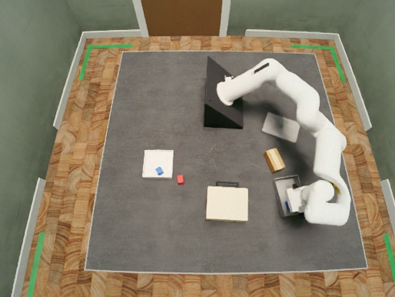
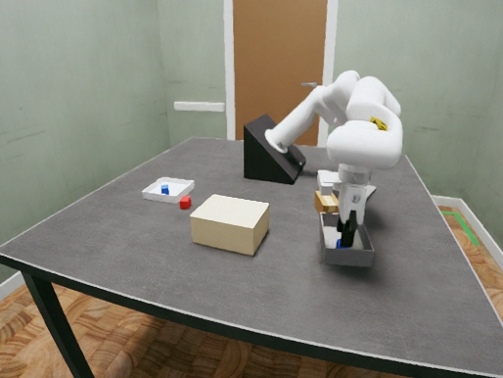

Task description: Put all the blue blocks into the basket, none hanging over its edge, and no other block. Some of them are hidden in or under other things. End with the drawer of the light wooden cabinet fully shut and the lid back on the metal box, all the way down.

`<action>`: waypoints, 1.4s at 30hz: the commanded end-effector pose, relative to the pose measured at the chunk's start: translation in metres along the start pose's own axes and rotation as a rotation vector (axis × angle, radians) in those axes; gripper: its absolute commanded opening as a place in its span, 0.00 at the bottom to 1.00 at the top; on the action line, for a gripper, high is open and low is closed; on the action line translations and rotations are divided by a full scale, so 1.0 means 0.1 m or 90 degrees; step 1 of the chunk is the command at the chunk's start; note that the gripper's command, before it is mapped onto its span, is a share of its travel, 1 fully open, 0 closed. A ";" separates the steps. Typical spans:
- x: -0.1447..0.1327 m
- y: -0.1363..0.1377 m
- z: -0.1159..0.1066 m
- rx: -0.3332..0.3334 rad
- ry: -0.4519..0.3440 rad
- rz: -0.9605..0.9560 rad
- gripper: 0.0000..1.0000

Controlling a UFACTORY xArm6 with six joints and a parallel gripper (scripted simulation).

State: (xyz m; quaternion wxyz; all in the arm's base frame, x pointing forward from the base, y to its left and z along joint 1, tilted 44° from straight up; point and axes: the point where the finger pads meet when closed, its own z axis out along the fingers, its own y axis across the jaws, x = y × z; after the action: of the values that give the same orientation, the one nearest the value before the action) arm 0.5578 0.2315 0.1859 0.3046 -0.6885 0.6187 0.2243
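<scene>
blue block (image 2: 339, 243) half hidden behind tool (image 2: 346, 234)

block (image 1: 159, 171) in basket (image 1: 147, 155), cabinet (image 1: 227, 203) right

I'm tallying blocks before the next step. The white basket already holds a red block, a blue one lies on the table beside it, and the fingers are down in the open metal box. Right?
The colours are swapped. The top view shows the blue block inside the white basket and the red block on the table beside it. The fingers are indeed down in the open metal box.

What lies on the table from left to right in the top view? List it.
White basket with a blue block → red block → light cabinet → wooden block → open metal box.
</scene>
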 end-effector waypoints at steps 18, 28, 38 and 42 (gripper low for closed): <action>0.00 -0.01 -0.01 0.002 0.000 -0.001 0.67; 0.00 -0.01 0.03 0.002 0.000 -0.001 0.67; 0.00 -0.01 0.09 0.002 0.000 -0.001 0.67; 0.00 -0.01 0.12 0.002 0.000 -0.001 0.67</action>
State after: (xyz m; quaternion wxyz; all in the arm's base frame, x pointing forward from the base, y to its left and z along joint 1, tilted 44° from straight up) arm 0.5585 0.2394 0.1778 0.3045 -0.6885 0.6187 0.2244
